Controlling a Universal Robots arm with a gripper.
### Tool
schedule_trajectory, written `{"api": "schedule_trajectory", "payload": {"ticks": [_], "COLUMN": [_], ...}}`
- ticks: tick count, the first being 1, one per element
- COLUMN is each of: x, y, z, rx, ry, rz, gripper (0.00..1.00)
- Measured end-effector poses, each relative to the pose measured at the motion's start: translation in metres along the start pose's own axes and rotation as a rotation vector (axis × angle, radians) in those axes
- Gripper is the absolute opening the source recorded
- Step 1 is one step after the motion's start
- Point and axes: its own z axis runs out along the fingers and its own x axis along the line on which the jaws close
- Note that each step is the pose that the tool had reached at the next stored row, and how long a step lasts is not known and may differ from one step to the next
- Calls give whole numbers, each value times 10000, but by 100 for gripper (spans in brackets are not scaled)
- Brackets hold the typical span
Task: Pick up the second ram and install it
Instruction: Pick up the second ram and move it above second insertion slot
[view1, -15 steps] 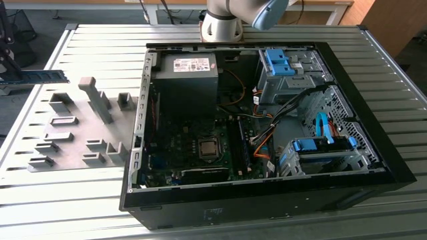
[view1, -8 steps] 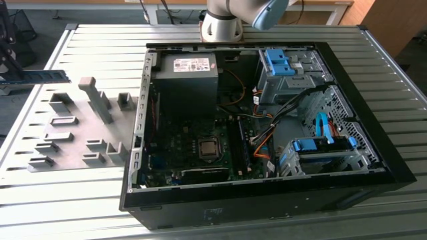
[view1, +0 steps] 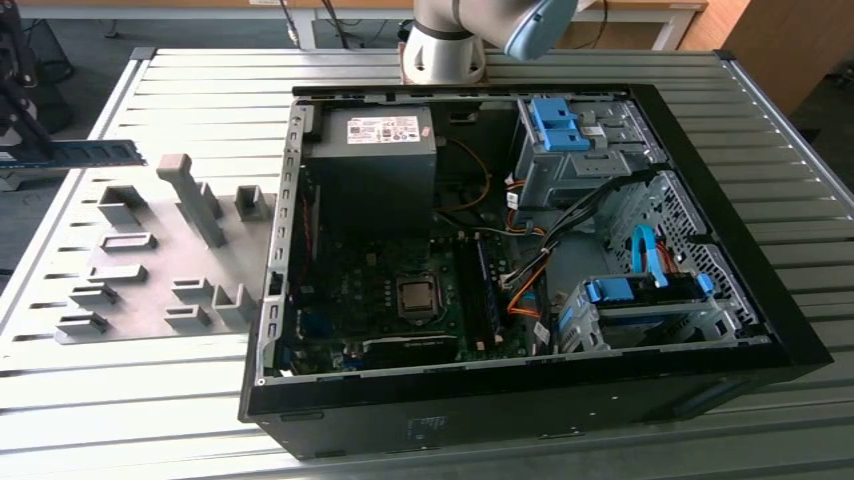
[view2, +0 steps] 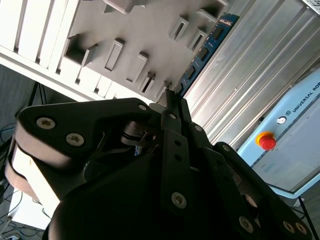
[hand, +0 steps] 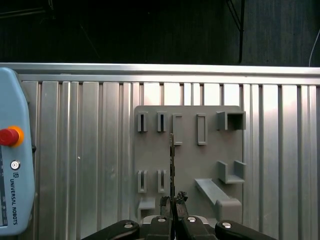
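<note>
The second ram (view2: 206, 47) is pinched at one end between my fingers (hand: 181, 199), which are closed narrow on its flat faces. In the first wrist view it runs edge-on out from my gripper (hand: 172, 200) over the grey holder plate (hand: 190, 165). In the exterior view I hold it at the left, well apart from the open computer case (view1: 534, 385).

Blue ram (view2: 205, 50), grey holder board (hand: 188, 165)

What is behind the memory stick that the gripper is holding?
Seen from the first wrist view, the grey holder plate with its slot blocks, on the ribbed metal table. The memory stick covers a thin strip of that plate.
</note>
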Motion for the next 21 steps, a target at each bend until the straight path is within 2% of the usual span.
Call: {"api": "schedule_trajectory", "payload": {"ticks": [21], "x": [0], "y": [-63], "z": [-1], "rx": [1], "ry": [0], "rz": [0], "gripper": [14]}}
